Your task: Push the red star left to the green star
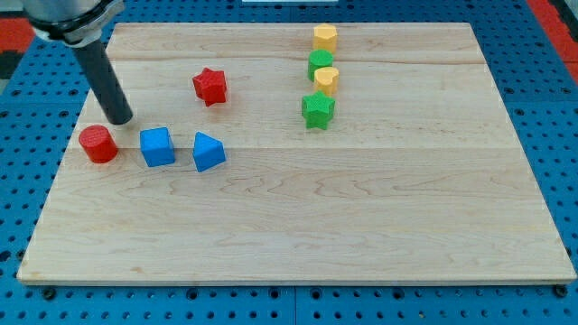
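Red star (209, 86): lies toward view's right of my tip (120, 119), which holds nothing; green star (318, 110) farther right.

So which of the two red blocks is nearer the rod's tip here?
The red cylinder, at the view's left, just below-left of my tip. The red star sits farther off to the view's right, beyond the blue cube.
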{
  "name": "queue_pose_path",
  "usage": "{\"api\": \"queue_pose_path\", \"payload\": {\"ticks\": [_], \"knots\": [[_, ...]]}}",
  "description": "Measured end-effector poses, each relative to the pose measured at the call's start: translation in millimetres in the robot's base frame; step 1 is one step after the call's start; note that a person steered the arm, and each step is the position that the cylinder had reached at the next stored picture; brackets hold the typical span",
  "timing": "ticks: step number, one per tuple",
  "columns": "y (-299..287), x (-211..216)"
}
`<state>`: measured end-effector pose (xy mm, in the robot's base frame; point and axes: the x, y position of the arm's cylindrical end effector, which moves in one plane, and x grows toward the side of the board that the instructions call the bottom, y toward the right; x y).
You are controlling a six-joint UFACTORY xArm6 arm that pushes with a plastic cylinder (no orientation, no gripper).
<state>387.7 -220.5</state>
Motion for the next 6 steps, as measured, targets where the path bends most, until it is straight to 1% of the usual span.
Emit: {"api": "queue_pose_path", "payload": {"ticks": [1,2,3,4,5,6], "knots": [[-17.8,-31.4],[42.1,-69.6],[97.0,-70.0],[137.2,-39.6],[165.8,-19.0],[137.4,-64.3]]}}
